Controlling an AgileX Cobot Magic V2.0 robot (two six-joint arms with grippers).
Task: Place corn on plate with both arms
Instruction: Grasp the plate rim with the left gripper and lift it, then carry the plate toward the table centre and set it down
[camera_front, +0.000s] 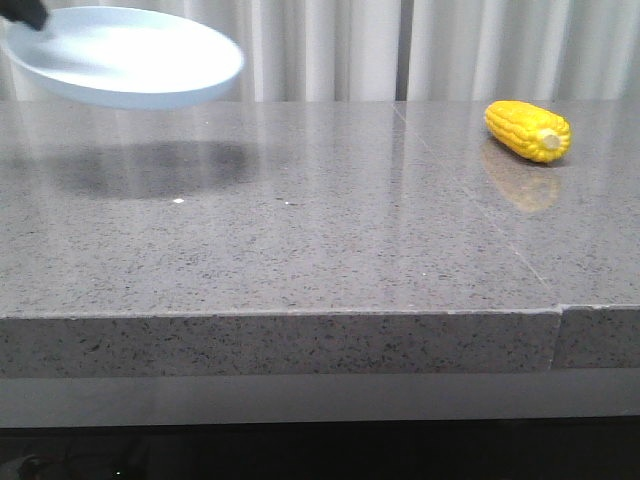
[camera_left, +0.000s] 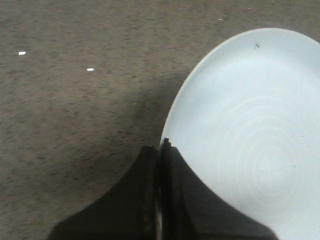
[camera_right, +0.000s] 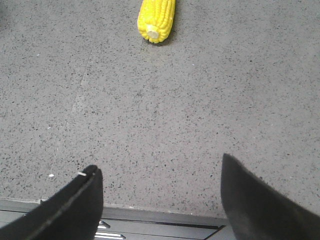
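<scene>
- The plate (camera_front: 125, 55) is seen at the upper left of the front view, lifted clear of the grey speckled tabletop (camera_front: 300, 230) and tilted slightly; its dark shadow is cast on the stone below it.
- In the left wrist view the left end effector (camera_left: 160, 165) is shown with its two dark fingers pressed together on the rim of the plate (camera_left: 250, 130), the thin edge being pinched between them.
- Only a small dark part of the left end effector (camera_front: 25, 12) is visible in the front view, at the top left corner, at the plate's far-left edge.
- The corn (camera_front: 527, 130) is found at the upper right of the front view, lying on its side on the tabletop, its pale cut end turned toward the camera and to the right. A faint yellow reflection is seen on the stone just in front of it.
- The corn and the plate are well apart.
- In the right wrist view the right end effector (camera_right: 162, 195) is shown spread wide with nothing held between its fingers; the corn (camera_right: 156, 19) lies at the top of that frame, well ahead of the fingertips.
</scene>
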